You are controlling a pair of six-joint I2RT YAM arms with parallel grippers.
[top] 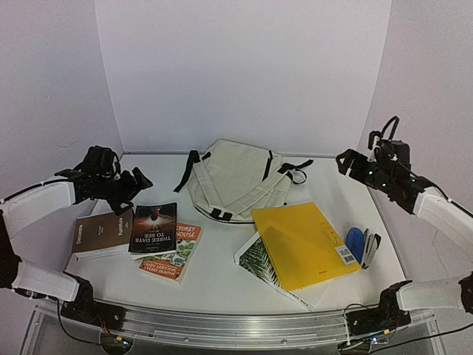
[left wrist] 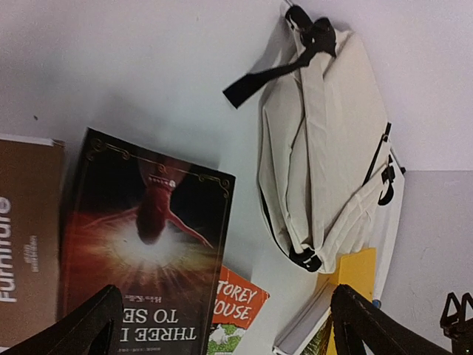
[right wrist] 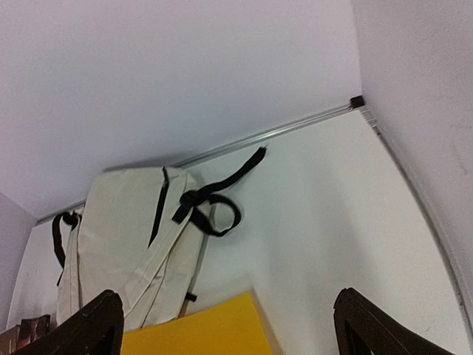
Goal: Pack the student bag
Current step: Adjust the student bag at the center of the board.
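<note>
The student bag, a cream canvas backpack with black straps, lies flat at the back centre of the table; it also shows in the left wrist view and the right wrist view. My left gripper hovers open above the dark "Three Days to See" book, left of the bag, holding nothing. High at the right, my right gripper is open and empty, its camera looking down at the bag's loop strap and a yellow folder.
A brown "Furniture" book and an orange "Storey House" book lie front left. The yellow folder rests on a leaf-covered book. A blue stapler sits front right. White walls enclose three sides.
</note>
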